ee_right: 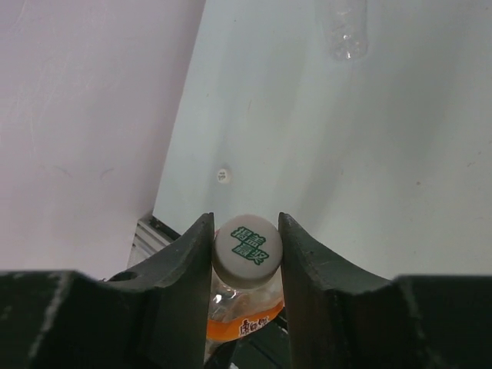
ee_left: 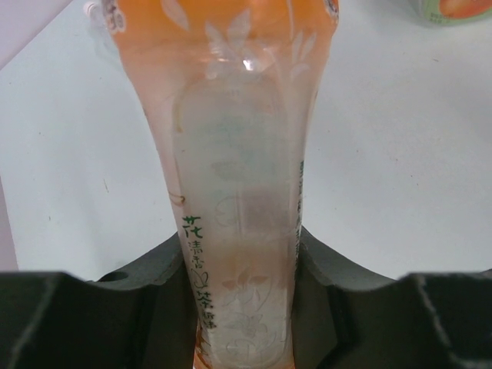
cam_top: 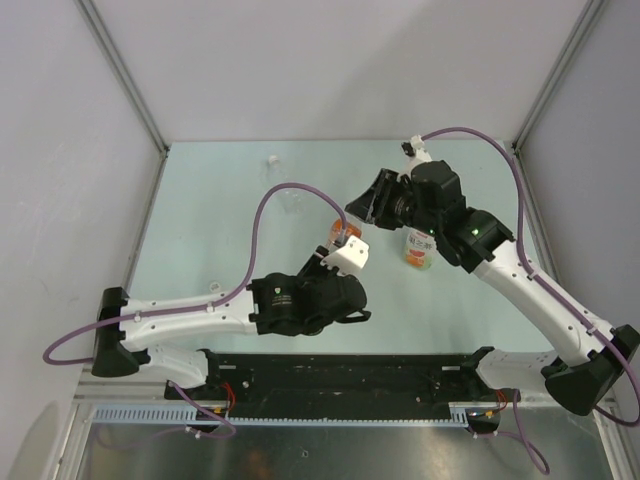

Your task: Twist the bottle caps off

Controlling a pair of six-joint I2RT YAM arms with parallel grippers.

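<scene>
The orange bottle [cam_top: 344, 233] is held tilted in the air between both arms. My left gripper [cam_top: 338, 252] is shut on its body; in the left wrist view the bottle [ee_left: 238, 177] fills the gap between the dark fingers [ee_left: 154, 307]. My right gripper [cam_top: 360, 212] is shut on its white cap [ee_right: 245, 249], printed with green characters, with the orange bottle's neck [ee_right: 242, 315] below. The clear bottle [cam_top: 293, 200] lies further back and shows in the right wrist view [ee_right: 343, 31]. The yellow-green bottle [cam_top: 418, 250] with a white label stands under the right arm.
A loose white cap [cam_top: 270, 160] lies on the front left of the table and shows in the right wrist view [ee_right: 223, 175]. The yellow-green bottle's base [ee_left: 453, 9] is below and to the right of the held bottle. Grey walls enclose the pale table [cam_top: 200, 230] on three sides.
</scene>
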